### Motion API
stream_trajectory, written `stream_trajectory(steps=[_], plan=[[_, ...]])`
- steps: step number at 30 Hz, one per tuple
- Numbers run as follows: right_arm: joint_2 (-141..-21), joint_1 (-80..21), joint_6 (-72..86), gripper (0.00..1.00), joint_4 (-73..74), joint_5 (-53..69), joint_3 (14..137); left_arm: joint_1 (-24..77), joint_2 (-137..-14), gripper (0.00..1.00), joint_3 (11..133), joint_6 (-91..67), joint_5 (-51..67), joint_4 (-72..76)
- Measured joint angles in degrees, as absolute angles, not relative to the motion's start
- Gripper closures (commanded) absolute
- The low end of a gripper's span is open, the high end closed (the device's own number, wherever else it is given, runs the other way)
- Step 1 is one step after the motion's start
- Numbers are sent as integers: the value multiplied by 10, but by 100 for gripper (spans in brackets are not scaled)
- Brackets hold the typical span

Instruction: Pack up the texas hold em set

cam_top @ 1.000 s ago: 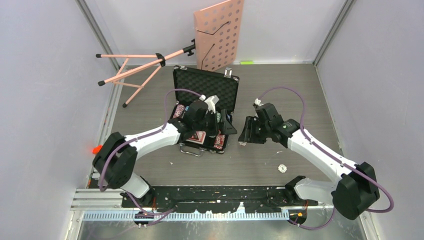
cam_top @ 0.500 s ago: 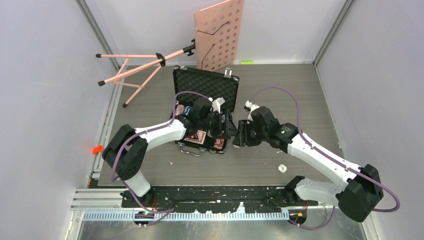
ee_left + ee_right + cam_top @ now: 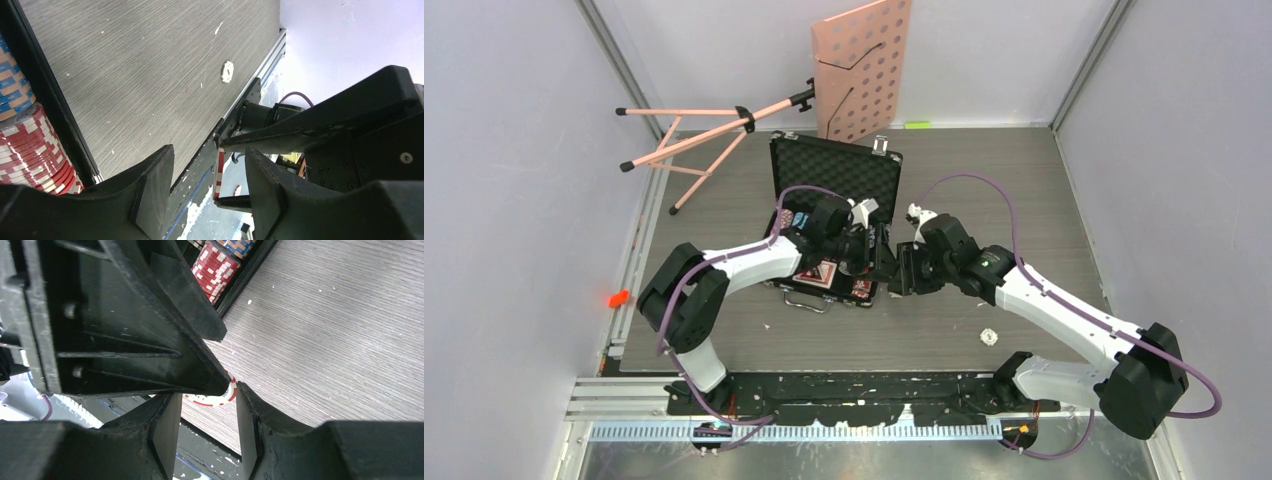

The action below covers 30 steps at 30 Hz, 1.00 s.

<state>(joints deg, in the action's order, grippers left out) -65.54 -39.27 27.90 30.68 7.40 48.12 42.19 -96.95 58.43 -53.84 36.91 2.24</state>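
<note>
Bright, even overhead light fills the top view, leaving soft shadows on the table (image 3: 944,330). Wrist views show crisp wood grain; the near black fingers (image 3: 165,435) look dark, slightly soft, shading the poker chip (image 3: 220,396).

1. My left end effector (image 3: 886,252) and my right end effector (image 3: 902,268) meet tip to tip just off the right wall of the open case (image 3: 50,100). Each blocks the other's way forward.
2. Between my left fingers (image 3: 155,190) a red-and-white poker chip (image 3: 219,172) stands edge-on, with a little room either side of it.
3. The upright lid (image 3: 834,170) walls off the far side of the case. Stacked red chips (image 3: 35,155) fill the slot against its right wall.
4. To the right and toward my bases, the surface (image 3: 1004,190) gives a wide way, with one small white piece (image 3: 987,337) on it.
5. The pink music stand (image 3: 864,70) lies at the far left, well apart.
</note>
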Motion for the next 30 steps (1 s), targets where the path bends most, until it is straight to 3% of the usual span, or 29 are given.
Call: stream_trajectory(steps=[5, 13, 17, 21, 26, 28, 29, 30], plan=[[-655, -397, 273, 74, 307, 74, 485, 421, -981, 50, 589, -538, 382, 18], [-659, -400, 263, 74, 318, 63, 496, 420, -986, 90, 594, -539, 408, 19], [-669, -402, 262, 63, 318, 56, 499, 420, -991, 88, 598, -536, 416, 19], [-672, -403, 268, 54, 318, 41, 501, 419, -987, 79, 598, -503, 393, -7], [-650, -403, 286, 39, 322, -6, 499, 424, -913, 54, 572, -427, 301, -95], [-631, -403, 295, 31, 325, -24, 494, 428, -854, 41, 547, -397, 246, -129], [-623, -403, 301, 25, 324, -30, 491, 433, -821, 29, 533, -384, 216, -146], [-615, -403, 308, 21, 325, -38, 487, 441, -788, 10, 518, -372, 184, -162]])
